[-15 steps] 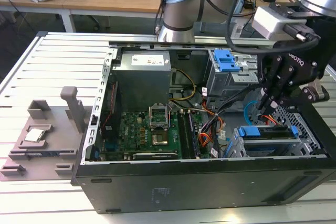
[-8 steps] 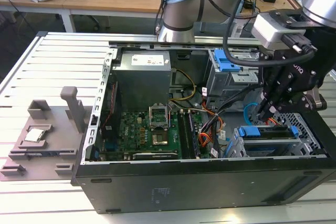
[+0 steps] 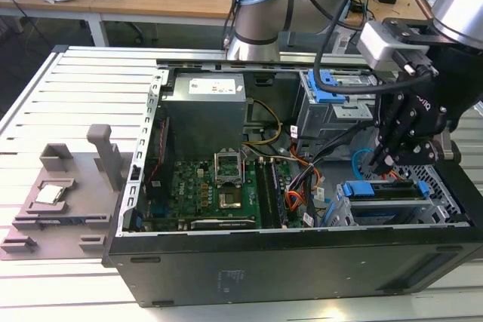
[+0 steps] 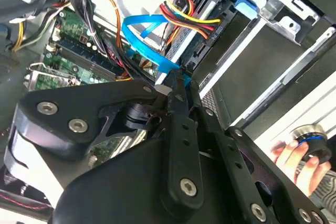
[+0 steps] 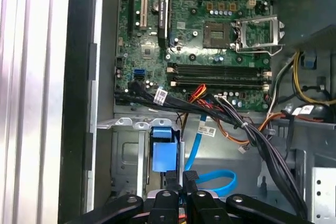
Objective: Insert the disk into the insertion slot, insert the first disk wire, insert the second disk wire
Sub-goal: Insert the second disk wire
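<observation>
Now your gripper [image 3: 383,162] hangs just above the disk [image 3: 385,190], which sits in the slot [image 3: 441,203]; its fingers [image 5: 181,182] are nearly closed on a blue wire [image 5: 212,182].

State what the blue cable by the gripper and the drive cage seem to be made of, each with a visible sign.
Blue cable: probably flexible plastic sheathing; flat, glossy, bends in a loop. Drive cage: likely bare sheet metal; dull grey, folded edges, punched holes. Gripper sits beside both.
</observation>
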`<act>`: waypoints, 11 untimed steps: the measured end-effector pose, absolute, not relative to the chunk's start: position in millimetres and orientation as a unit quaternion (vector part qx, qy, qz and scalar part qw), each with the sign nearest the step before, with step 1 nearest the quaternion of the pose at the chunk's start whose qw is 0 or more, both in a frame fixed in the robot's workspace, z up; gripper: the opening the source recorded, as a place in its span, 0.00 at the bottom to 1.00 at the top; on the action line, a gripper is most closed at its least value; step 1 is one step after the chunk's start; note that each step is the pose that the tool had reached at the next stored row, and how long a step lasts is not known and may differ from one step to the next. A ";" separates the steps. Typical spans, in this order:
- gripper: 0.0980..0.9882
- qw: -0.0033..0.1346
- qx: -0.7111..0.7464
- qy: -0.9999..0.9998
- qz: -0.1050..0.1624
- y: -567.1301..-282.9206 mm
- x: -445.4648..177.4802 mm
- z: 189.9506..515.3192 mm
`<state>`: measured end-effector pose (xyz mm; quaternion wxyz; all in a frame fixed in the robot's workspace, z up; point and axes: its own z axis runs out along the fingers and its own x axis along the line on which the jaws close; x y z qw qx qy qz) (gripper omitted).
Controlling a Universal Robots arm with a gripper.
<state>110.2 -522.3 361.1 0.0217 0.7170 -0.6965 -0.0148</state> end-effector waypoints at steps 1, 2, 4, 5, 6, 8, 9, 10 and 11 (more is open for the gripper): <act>0.07 0.022 0.716 -0.698 -0.015 -522.3 112.2 360.5; 0.07 0.022 0.715 -0.699 -0.015 -522.2 117.0 359.4; 0.07 0.022 0.714 -0.700 -0.015 -523.1 120.0 357.5; 0.07 0.022 0.714 -0.700 -0.015 -523.9 120.0 356.3; 0.07 0.022 0.713 -0.701 -0.015 -525.4 120.0 354.3; 0.07 0.022 0.712 -0.702 -0.015 -526.5 120.4 352.5; 0.07 0.022 0.712 -0.702 -0.015 -526.9 121.0 351.2; 0.07 0.022 0.711 -0.702 -0.015 -527.0 121.4 350.4; 0.07 0.022 0.711 -0.702 -0.015 -527.1 121.7 349.7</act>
